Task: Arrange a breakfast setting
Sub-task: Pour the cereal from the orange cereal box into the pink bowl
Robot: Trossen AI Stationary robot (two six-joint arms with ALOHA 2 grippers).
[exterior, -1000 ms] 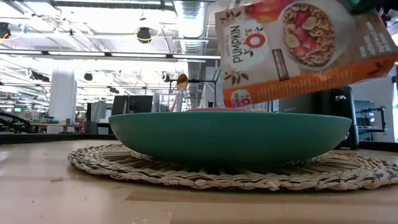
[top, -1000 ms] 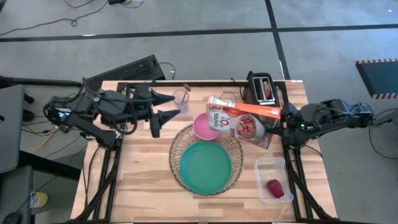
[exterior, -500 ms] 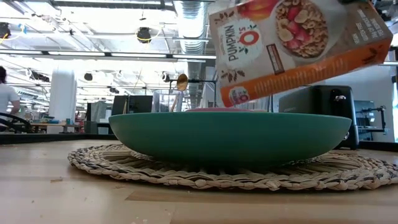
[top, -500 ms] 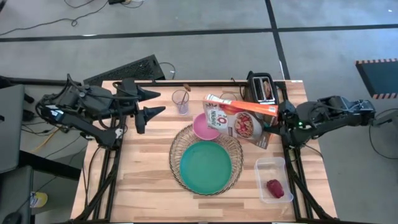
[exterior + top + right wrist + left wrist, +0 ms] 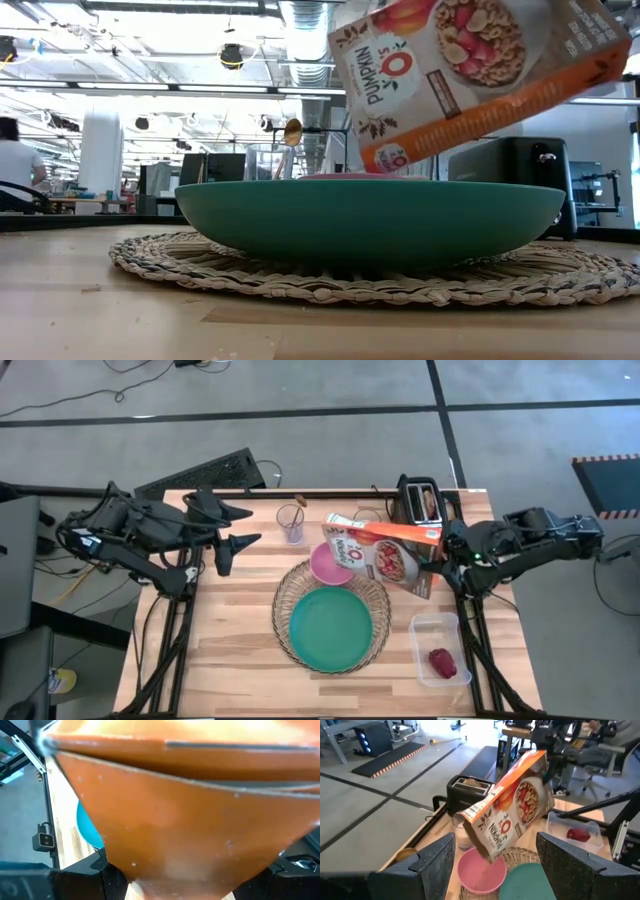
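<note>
My right gripper (image 5: 442,556) is shut on an orange cereal box (image 5: 380,550), tipped with its open top end low over the pink bowl (image 5: 328,566). The bowl stands on the table at the far rim of the woven charger (image 5: 290,595). The teal plate (image 5: 330,628) lies on the charger. A bagel (image 5: 428,506) sticks up in the black toaster (image 5: 420,492). The dark red fruit (image 5: 442,662) lies in the clear tub (image 5: 438,628). A spoon (image 5: 292,131) stands in a clear glass (image 5: 291,523). My left gripper (image 5: 245,526) is open and empty, left of the glass. My right gripper pinches the cereal box's bottom end (image 5: 165,865) between its two fingers (image 5: 95,872), coming slanted down from the table's right side. The box is lifted clear and slants down toward the left, its top corner (image 5: 487,857) just above the pink bowl (image 5: 480,872).
The toaster stands at the far right edge, behind the box. The tub sits at the near right corner. The glass stands far centre. Bare wood shows on the table's left half and along the near edge.
My right gripper has raised the cereal box's bottom end a little and tipped it further, its top end still low over the pink bowl. My left gripper has drawn back toward the left edge, away from the glass, staying open.
</note>
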